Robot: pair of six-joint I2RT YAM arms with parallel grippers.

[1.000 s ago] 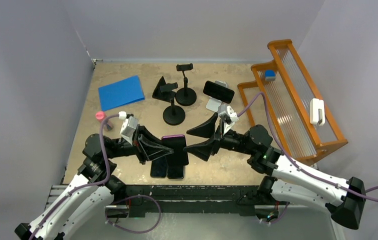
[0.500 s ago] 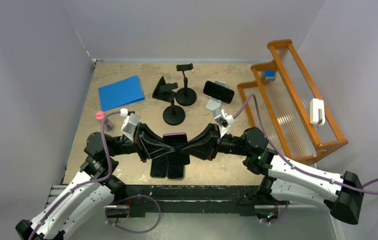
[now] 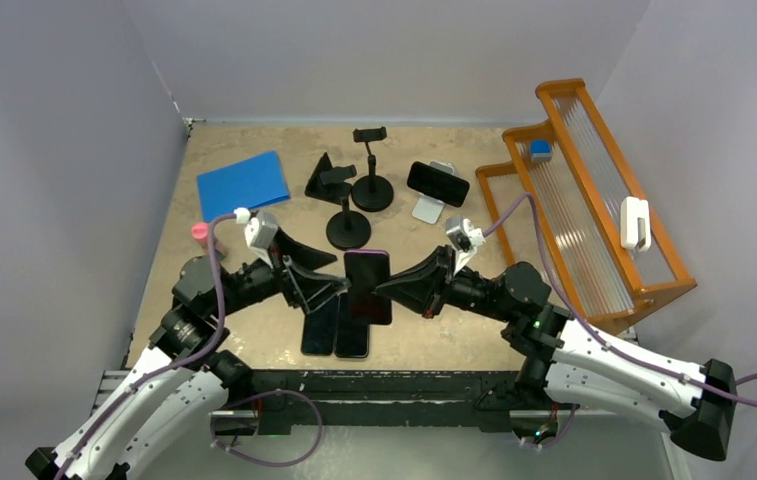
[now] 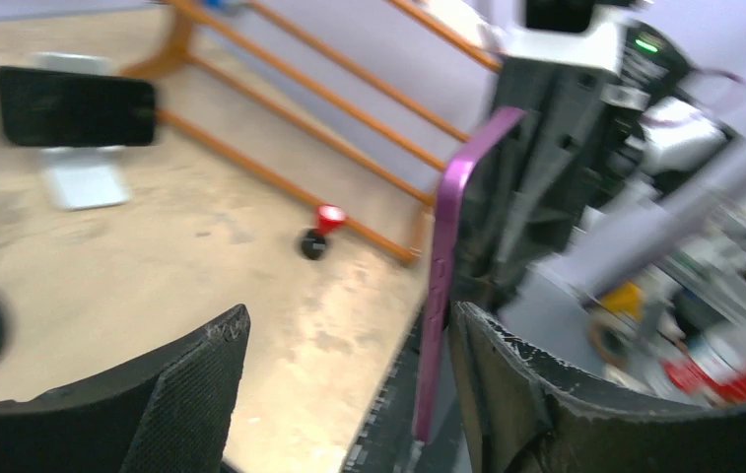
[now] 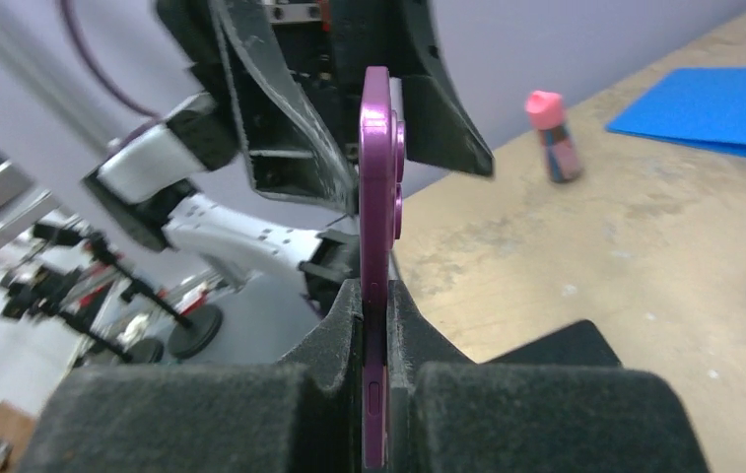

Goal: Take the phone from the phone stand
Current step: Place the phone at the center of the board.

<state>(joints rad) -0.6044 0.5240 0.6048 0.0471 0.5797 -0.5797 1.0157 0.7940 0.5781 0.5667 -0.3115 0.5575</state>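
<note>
Purple phone [image 3: 368, 287], long axis near to far, is pinched at its right edge by the right gripper [image 3: 384, 290] (left gripper [image 3: 342, 280] stands open beside its left edge).

Blue sheet [image 3: 243, 185], pink-capped bottle [image 3: 199, 234], orange wooden rack [image 3: 561, 87]

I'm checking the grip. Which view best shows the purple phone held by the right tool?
The right wrist view: the purple phone stands edge-on, pinched by the right tool. The top view shows its dark face between both tools, contact hidden. The left wrist view shows its blurred edge inside the open left tool.
</note>
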